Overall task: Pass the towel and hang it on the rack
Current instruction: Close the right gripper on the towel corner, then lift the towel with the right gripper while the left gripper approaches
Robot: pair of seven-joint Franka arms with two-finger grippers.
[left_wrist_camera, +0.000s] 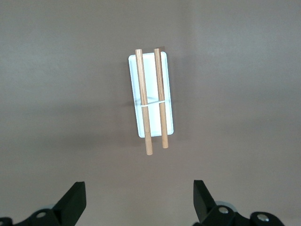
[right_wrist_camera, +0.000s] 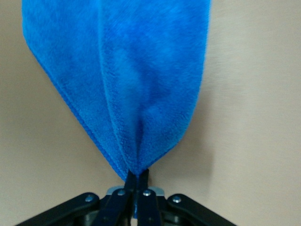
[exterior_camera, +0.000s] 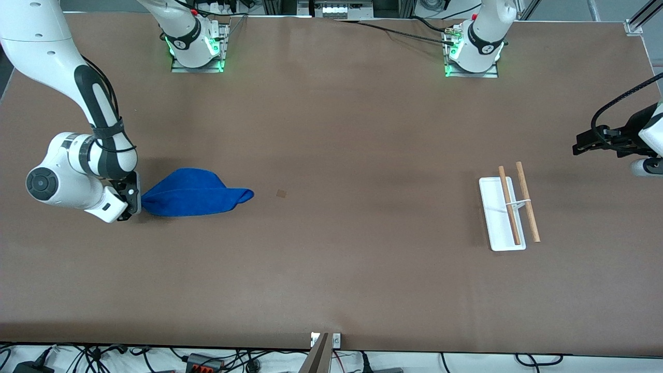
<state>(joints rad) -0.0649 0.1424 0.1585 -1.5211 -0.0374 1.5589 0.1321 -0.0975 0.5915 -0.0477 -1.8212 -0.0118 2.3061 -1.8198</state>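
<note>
Blue plush cloth, the towel [exterior_camera: 194, 194], lies bunched on the counter [exterior_camera: 331, 280] at the middle left of the front view, its long axis running across the frame toward the rack. The right tool [exterior_camera: 133, 199] sits at the towel's pointed end, jaws pinched together on that corner; the right wrist view shows the fabric [right_wrist_camera: 122, 84] fanning out from the clamped tip. The rack [exterior_camera: 510, 210] stands well apart at the middle right, its two wooden rods running up and down the frame, crosswise to the towel's path. The left tool [left_wrist_camera: 139, 200] hovers near the rack at the right edge, jaws spread wide and empty, waiting. That arm is the nearer one to the rack, so the towel likely has to travel across to it.
</note>
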